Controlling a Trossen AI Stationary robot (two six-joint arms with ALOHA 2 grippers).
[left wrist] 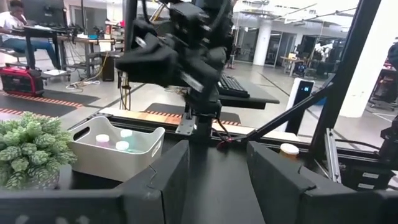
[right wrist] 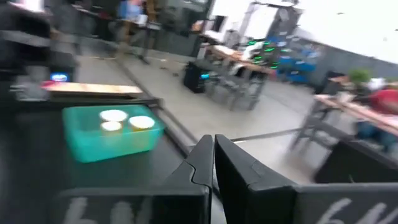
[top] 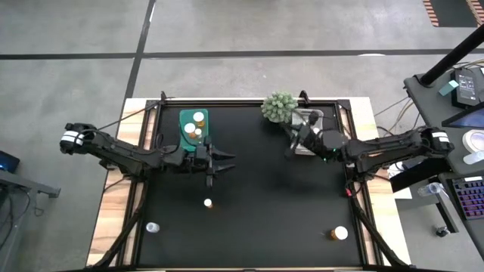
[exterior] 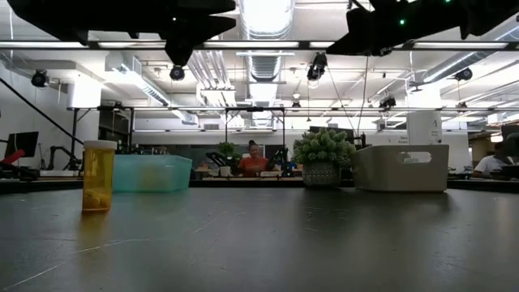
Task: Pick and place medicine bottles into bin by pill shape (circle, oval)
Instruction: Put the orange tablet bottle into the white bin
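now both our arms hover over the table, neither holding anything.
our left gripper (top: 224, 161) is parted beside the green bin (top: 193, 128); our right gripper (top: 290, 149) is closed by the white bin (top: 309, 130); loose medicine bottles (top: 208, 202) stand nearer.

Landmark: green bin (top: 193, 126), far-left of the black table (top: 265, 181).
- Right of the bin, along the far edge: spiky plant ball (top: 279, 106), then white bin (top: 312, 130); together they block that edge.
- Left gripper (top: 224, 161) just near-right of the bin, right gripper (top: 291, 149) beyond it.
- Near the bin's front: lone bottle (top: 208, 202). Two more at the near edge, well apart.
- Table centre between these: open.
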